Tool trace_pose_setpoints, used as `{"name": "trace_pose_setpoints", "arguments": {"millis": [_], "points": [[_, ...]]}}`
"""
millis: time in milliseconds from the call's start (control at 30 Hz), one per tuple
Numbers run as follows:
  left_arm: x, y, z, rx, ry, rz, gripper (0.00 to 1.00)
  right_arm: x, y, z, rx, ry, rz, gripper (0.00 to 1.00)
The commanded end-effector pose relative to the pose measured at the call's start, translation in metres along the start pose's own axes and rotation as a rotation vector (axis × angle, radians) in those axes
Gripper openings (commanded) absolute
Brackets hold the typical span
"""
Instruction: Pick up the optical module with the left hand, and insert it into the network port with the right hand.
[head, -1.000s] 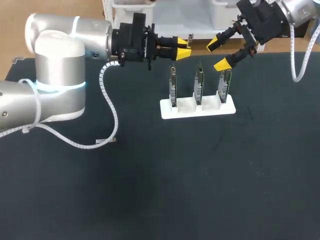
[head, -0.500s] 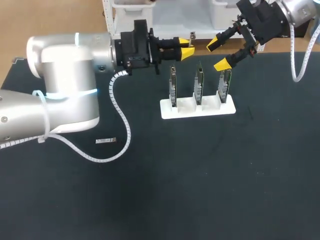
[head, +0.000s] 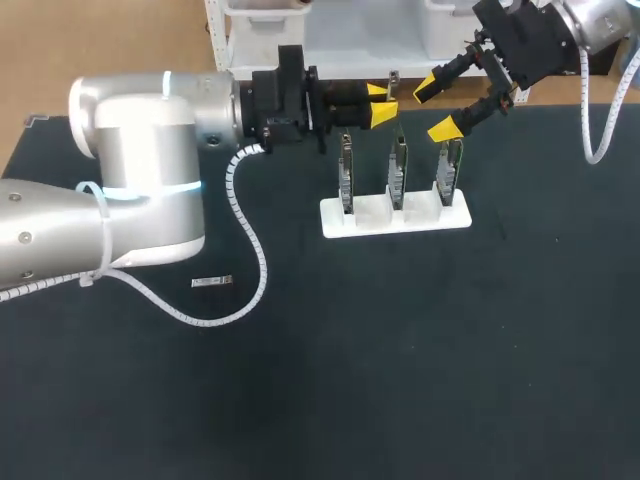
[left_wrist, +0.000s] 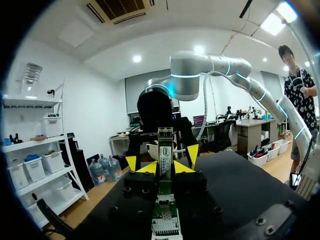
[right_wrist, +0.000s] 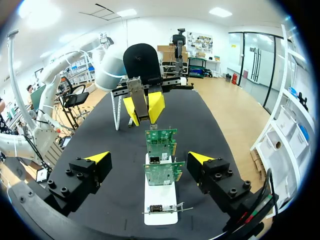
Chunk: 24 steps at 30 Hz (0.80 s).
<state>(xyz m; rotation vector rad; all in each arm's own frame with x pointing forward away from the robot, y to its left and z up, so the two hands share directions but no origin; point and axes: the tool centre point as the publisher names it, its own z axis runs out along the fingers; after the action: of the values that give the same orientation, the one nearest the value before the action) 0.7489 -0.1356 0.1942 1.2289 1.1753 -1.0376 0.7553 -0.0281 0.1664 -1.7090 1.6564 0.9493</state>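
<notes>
The left arm (head: 140, 170) has edged slightly rightward along the far side of the table since the earlier frames, keeping its gripper raised over the left end of the row of cards. The right arm has not shifted. The left gripper (head: 380, 104) is closed narrowly on the optical module (left_wrist: 165, 145), a slim green and silver piece that runs lengthwise between the yellow tips and sticks out past them. In the head view its end shows as a thin silver stub beyond the tips. Three network cards (head: 398, 168) stand upright in a row in a white stand (head: 395, 217) at the far middle of the black table (head: 400, 350). Their ports are too small to make out there. The right gripper (head: 437, 108) hangs at the far right with its fingers spread wide and nothing between them, its nearer tip just above the top of the right card. In the right wrist view the row of cards lies ahead between those spread fingers, and the left gripper faces it from past the row's other end. A small metal piece (head: 212, 282) lies flat on the table at the left, near the loop of the left arm's white cable (head: 245, 250) and well apart from the stand.
</notes>
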Motion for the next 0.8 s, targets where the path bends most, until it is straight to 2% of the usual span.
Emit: {"name": "trace_pose_setpoints", "arguments": {"millis": [33, 500, 800], "points": [[0.001, 0.006, 0.000, 0.026, 0.013, -0.022, 0.00, 0.000, 0.002, 0.000, 0.004, 0.000, 0.000, 1.00], [0.005, 0.007, 0.005, 0.076, 0.073, -0.064, 0.00, 0.000, 0.002, 0.000, 0.004, 0.000, 0.000, 1.00], [0.014, 0.011, 0.013, 0.075, 0.044, -0.100, 0.00, 0.000, 0.002, 0.000, 0.004, 0.000, 0.000, 1.00]]}}
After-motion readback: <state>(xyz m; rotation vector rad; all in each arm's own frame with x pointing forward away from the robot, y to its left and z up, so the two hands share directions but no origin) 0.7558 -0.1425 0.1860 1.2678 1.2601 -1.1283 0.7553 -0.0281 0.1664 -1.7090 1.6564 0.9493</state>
